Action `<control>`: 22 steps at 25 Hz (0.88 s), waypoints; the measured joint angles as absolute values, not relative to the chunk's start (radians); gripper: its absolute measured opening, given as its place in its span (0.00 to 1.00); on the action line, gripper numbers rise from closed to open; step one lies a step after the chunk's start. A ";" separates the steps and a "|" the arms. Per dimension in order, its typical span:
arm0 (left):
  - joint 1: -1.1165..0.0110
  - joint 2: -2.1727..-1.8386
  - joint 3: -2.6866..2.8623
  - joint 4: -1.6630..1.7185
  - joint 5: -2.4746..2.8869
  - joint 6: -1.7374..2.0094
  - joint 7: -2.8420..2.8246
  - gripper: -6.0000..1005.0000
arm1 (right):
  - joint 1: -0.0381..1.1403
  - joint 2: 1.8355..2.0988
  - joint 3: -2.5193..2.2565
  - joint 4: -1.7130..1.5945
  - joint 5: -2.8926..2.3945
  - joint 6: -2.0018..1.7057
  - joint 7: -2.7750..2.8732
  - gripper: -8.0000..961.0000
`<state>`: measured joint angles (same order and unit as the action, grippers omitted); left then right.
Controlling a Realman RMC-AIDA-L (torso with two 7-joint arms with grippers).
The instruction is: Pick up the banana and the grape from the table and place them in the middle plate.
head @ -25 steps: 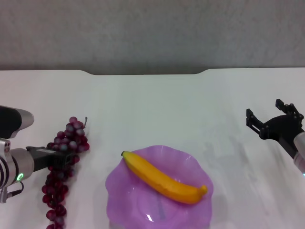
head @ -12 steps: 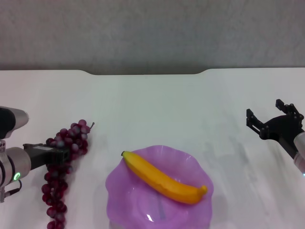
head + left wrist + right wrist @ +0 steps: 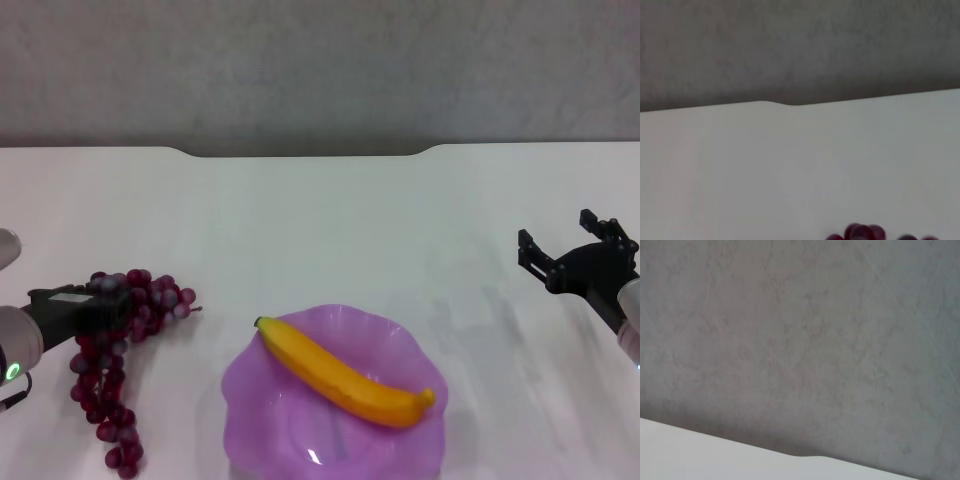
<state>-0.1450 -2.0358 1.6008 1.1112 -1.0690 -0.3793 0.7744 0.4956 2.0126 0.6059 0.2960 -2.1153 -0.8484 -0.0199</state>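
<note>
Since the second before, my left pincer (image 3: 100, 305) had drawn back toward the left edge of the head view, and the grape (image 3: 115, 370) had gone with it, its upper end swung over so the stem pointed right toward the middle plate (image 3: 265, 375). I saw that pincer pinching the top of the bunch, with the rest of the cluster trailing down toward the near edge of the worktop (image 3: 330, 220). I could not tell whether the lower grapes touched the surface or hung just above it. The bunch lay well to the left of the plate, apart from it. The banana (image 3: 345, 373) rested in the plate already, lying diagonally with its dark tip at the far left rim and its other end near the right rim. My left wrist camera caught only a few grapes (image 3: 860, 233) against the white worktop. My right pincer (image 3: 570, 250) hovered at the right side, unchanged, its fingers spread and holding nothing.
</note>
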 joint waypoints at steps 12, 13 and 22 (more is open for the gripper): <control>-0.087 -2.035 1.600 1.155 -1.473 -0.372 1.148 0.35 | 0.495 2.013 0.606 0.296 -2.115 -0.850 -0.020 0.92; -0.080 -2.034 1.598 1.162 -1.503 -0.381 1.175 0.35 | 0.495 2.013 0.606 0.296 -2.115 -0.850 -0.020 0.92; -0.024 -2.034 1.491 1.298 -1.694 -0.617 1.362 0.33 | 0.495 2.013 0.606 0.296 -2.115 -0.850 -0.020 0.92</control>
<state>-0.0236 -2.0336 1.4906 1.2980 -1.6935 -0.6170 1.3622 0.4954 2.0125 0.6059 0.2960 -2.1153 -0.8499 -0.0199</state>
